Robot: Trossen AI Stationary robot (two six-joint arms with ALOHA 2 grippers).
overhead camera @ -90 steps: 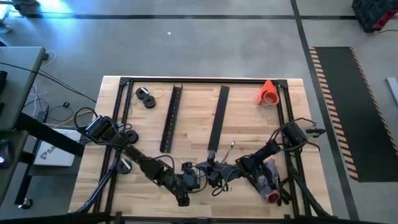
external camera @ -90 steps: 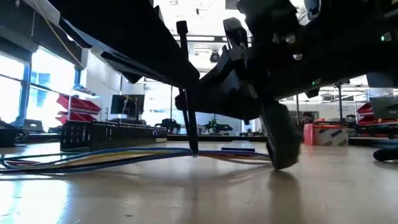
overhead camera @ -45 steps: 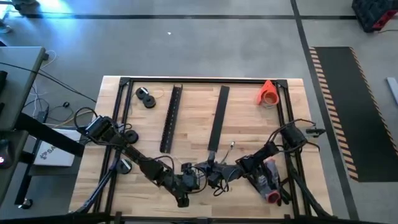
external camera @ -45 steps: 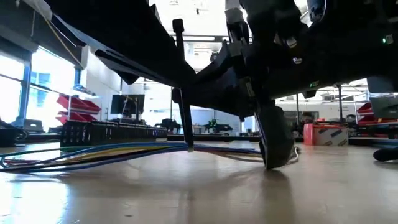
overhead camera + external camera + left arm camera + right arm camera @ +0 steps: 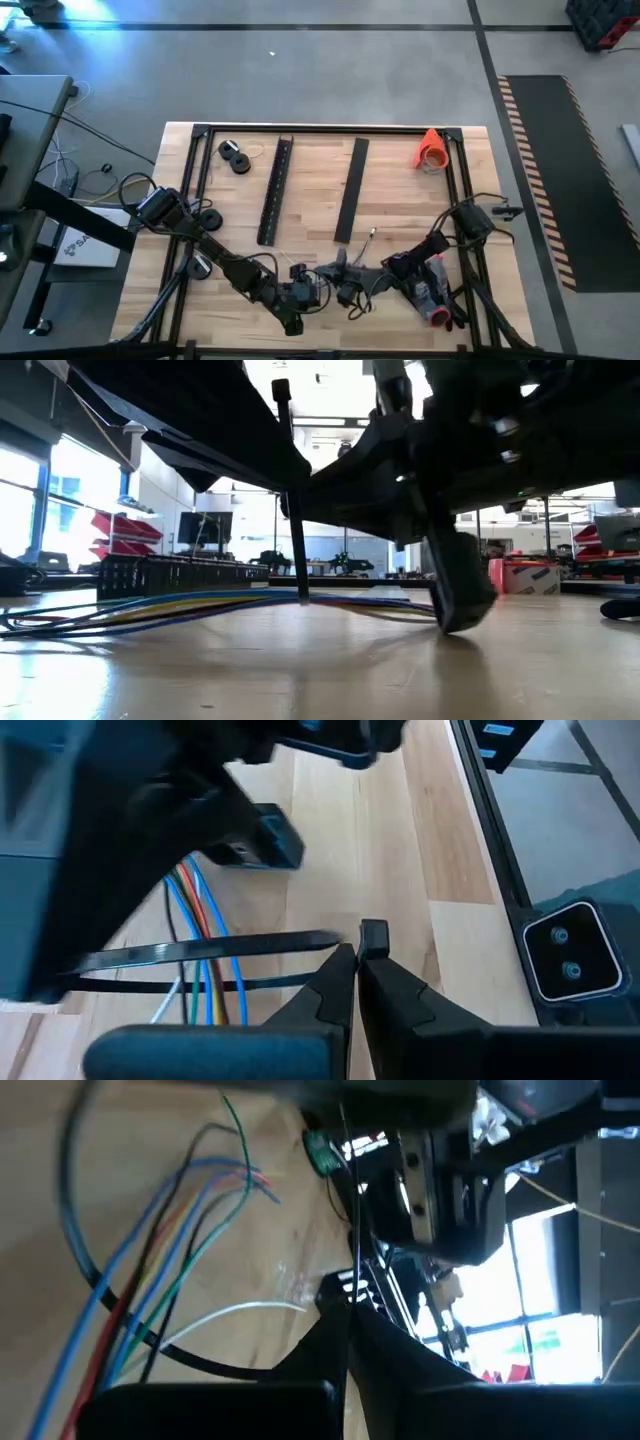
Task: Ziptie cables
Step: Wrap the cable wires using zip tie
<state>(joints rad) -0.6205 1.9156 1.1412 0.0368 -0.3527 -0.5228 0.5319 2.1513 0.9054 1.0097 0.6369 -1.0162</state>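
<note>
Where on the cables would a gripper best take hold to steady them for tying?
Probably on the tight stretch of the cables right beside the zip tie, coming from above with fingers across the run. There the wires are held a little off the table and bunched. Farther out they fan apart, so a pinch would miss some.

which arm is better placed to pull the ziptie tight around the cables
Right, likely: the left gripper pinches the zip tie by its head, across the cables, anchoring it; the right gripper is shut on a thin black strand, seemingly the tail, free to pull.
</note>
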